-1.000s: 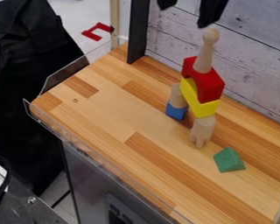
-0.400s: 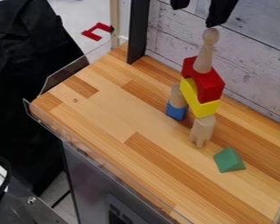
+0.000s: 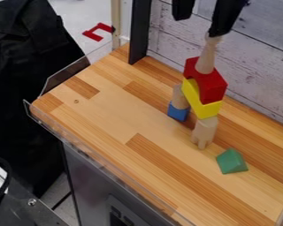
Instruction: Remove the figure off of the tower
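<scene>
So we've got the pale wooden peg figure (image 3: 207,59) upright on the red arch block (image 3: 212,84), up top of the tower. The gripper (image 3: 201,24) hangs at its twelve o'clock, fingers apart, one overlapping the head; can't tell if they touch. Yellow block (image 3: 196,98) sits under the red. From the tower we see a green wedge block (image 3: 231,161) at five o'clock and a black post (image 3: 139,33) at eleven, with the plank wall (image 3: 256,66) close behind.

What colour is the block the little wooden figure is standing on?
The block is red, seen best in the camera view.
</scene>
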Tool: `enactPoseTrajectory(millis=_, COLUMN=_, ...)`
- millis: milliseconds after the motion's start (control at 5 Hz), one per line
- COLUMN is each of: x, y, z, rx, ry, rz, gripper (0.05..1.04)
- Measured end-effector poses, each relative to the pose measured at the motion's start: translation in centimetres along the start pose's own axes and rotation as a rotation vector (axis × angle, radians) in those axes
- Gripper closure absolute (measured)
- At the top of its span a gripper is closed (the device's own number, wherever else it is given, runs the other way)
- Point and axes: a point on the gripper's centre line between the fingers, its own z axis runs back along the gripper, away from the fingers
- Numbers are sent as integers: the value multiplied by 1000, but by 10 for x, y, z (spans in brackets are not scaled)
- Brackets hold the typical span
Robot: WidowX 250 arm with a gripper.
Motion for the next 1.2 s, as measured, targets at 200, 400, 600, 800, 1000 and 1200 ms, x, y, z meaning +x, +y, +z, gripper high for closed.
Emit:
enactPoseTrajectory(millis=200, x=1, y=-4, z=-1, rx=-25, ry=-8, rz=-10, gripper=83)
enactPoseTrajectory(millis=400, x=7, y=-3, z=-10, rx=-28, ry=2, rz=-15, gripper=83)
enactPoseTrajectory(millis=600, x=12, y=-1, z=-17, rx=-30, ry=15, rz=-19, gripper=83)
enactPoseTrajectory(millis=800, x=20, y=0, z=-22, rx=-32, ry=13, rz=-21, gripper=132)
enactPoseTrajectory(millis=1000, x=26, y=2, z=-21, rx=-36, ry=-27, rz=-10, gripper=421)
enactPoseTrajectory(millis=1200, x=25, y=3, z=-21, rx=-37, ry=-24, rz=4, gripper=687)
